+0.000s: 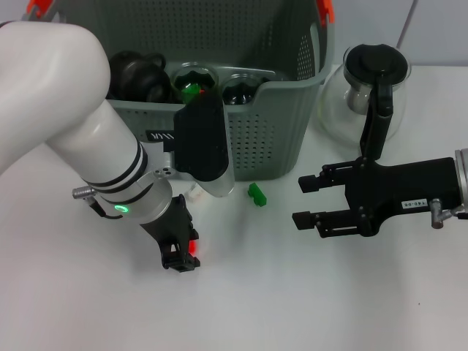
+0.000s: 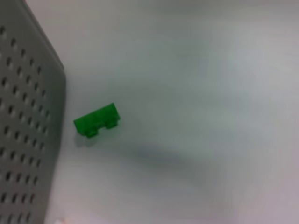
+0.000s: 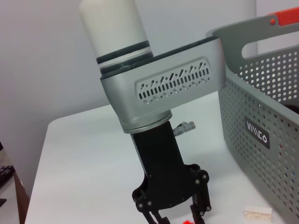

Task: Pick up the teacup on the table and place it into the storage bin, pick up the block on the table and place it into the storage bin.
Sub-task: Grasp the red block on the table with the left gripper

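Note:
A small green block (image 1: 257, 194) (image 2: 96, 121) lies on the white table just in front of the storage bin (image 1: 278, 131) (image 2: 23, 116) (image 3: 261, 107), a grey-green perforated basket. My left gripper (image 1: 180, 259) (image 3: 175, 219) points down at the table, left of the green block, with a small red piece (image 1: 193, 248) (image 3: 187, 222) right at its tip. To the right of the green block, my right gripper (image 1: 308, 200) hovers open and holds nothing. The teacup is not seen on the table. Round glass vessels (image 1: 194, 80) and dark items sit inside the bin.
A glass pot (image 1: 369, 88) with a black lid and handle stands right of the bin, behind my right arm. A small white piece (image 1: 194, 194) (image 3: 258, 213) lies by the bin's front wall. Orange-red clips (image 1: 325, 9) sit on the bin's rim.

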Robot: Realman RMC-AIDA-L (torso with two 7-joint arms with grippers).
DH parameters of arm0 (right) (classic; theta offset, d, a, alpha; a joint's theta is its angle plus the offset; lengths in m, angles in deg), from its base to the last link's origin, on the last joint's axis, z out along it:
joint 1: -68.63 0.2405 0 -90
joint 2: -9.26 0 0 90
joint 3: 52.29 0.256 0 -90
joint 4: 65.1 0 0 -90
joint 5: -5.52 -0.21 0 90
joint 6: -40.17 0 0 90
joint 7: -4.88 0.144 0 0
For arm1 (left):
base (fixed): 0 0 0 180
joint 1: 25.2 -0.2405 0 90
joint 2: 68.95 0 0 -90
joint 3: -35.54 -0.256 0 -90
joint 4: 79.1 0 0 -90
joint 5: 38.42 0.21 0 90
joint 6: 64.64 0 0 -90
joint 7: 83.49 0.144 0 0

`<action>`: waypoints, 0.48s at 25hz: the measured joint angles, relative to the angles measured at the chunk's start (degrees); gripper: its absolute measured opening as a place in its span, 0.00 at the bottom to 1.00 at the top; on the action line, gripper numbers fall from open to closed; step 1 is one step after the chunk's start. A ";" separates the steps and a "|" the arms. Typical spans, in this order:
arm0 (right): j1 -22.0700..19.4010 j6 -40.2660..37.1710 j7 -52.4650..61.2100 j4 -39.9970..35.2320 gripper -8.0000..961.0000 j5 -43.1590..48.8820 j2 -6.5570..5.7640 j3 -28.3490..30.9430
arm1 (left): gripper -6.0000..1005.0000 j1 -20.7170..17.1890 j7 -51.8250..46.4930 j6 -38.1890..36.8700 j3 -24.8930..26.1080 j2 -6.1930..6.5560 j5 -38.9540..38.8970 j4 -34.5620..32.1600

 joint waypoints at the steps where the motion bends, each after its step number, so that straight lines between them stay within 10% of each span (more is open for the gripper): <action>1: -0.01 -0.03 0.01 0.00 0.71 0.00 0.00 0.00 | 0.42 0.02 0.00 -0.04 -0.05 0.00 0.00 -0.05; 12: -0.17 -0.41 0.01 0.00 0.71 -0.01 0.00 0.09 | 0.39 0.05 -0.46 -0.72 -0.07 -0.01 0.00 0.34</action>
